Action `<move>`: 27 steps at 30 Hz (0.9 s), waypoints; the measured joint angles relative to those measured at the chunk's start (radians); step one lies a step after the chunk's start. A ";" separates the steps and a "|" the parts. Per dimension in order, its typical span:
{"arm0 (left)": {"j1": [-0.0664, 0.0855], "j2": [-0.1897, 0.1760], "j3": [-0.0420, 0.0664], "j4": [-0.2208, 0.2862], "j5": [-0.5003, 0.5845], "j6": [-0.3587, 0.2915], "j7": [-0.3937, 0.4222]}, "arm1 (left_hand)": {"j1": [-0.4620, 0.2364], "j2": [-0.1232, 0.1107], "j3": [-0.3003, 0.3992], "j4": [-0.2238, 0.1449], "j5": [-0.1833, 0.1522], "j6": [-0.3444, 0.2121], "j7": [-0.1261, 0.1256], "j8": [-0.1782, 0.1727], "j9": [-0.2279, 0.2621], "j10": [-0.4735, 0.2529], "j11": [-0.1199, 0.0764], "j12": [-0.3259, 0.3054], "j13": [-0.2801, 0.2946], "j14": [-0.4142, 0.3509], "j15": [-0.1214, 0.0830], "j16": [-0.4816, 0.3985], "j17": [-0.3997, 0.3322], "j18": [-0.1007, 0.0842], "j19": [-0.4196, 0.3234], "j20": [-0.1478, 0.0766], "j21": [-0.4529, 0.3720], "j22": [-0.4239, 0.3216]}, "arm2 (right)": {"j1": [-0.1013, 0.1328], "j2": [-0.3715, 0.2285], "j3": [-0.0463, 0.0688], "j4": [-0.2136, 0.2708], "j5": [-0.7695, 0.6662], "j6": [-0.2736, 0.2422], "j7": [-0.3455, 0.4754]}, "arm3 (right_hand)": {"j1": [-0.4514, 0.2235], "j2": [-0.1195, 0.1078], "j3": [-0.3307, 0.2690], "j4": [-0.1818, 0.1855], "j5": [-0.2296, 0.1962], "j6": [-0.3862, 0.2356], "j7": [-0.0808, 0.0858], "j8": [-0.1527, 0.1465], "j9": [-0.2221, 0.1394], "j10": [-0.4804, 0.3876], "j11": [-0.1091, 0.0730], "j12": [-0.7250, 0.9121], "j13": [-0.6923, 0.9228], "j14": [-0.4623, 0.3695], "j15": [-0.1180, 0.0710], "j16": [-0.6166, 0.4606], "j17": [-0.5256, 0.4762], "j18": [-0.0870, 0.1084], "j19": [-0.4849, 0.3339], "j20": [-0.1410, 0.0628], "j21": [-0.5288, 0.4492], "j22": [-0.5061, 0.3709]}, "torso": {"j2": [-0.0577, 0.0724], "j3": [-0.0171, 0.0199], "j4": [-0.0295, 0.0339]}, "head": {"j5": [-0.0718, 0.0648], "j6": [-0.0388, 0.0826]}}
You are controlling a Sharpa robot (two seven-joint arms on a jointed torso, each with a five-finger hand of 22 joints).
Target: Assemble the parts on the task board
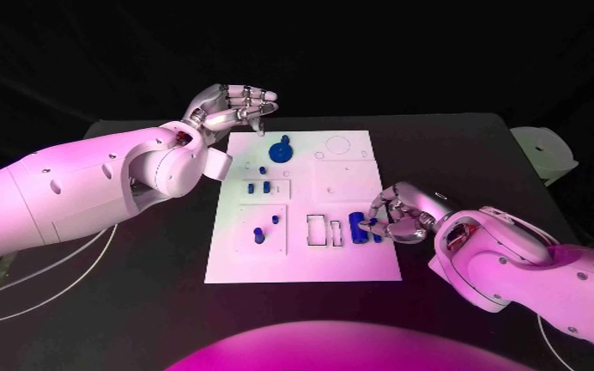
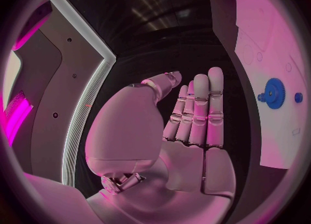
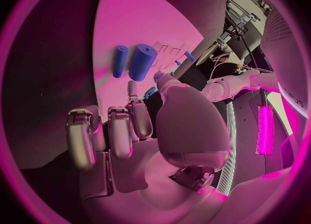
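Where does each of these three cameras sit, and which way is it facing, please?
Head view: on the head, looking down at the white task board; both arms show.
Left wrist view: behind the open left hand, facing the board's edge and the blue gear part.
Right wrist view: behind the right hand, facing two blue cylinder parts.
Head and left wrist views share the gear.

Right hand (image 1: pixel 398 215) hides part of the blue cylinders (image 1: pixel 358 227).

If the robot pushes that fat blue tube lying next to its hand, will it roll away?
Probably. The blue tube looks round and lies on its side on the flat white board, so a sideways nudge from the right hand could roll it. It looks hard, so it likely won't bend.
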 measured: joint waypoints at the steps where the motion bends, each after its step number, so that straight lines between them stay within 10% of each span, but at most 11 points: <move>1: 0.000 0.000 0.000 0.000 0.000 0.000 0.000 | 0.000 0.000 0.000 0.000 0.000 0.000 0.000 0.000 0.000 0.000 0.000 0.000 0.000 0.000 0.000 0.000 0.000 0.000 0.000 0.000 0.000 0.000 | -0.001 0.006 0.000 -0.004 -0.005 0.001 -0.003 | 0.000 0.000 -0.001 -0.001 0.000 0.001 -0.001 0.000 0.001 0.000 0.000 0.000 0.000 0.000 0.000 0.000 0.000 0.000 0.000 0.000 0.000 0.000 | 0.000 0.0001 0.0000 | 0.001 0.000; 27: 0.000 0.000 0.000 0.001 0.000 0.001 0.000 | 0.000 0.000 0.000 0.000 0.000 0.000 0.000 0.000 0.000 0.000 0.000 0.000 0.000 0.000 0.000 0.000 0.000 0.000 0.000 0.000 0.000 0.000 | -0.026 0.083 -0.006 -0.062 -0.076 0.053 -0.056 | 0.000 0.000 -0.015 -0.002 0.000 0.001 -0.001 0.006 0.009 0.003 -0.004 0.006 0.000 0.000 0.000 0.004 0.000 0.000 0.000 0.000 0.004 0.001 | 0.000 -0.0002 -0.0001 | 0.015 -0.013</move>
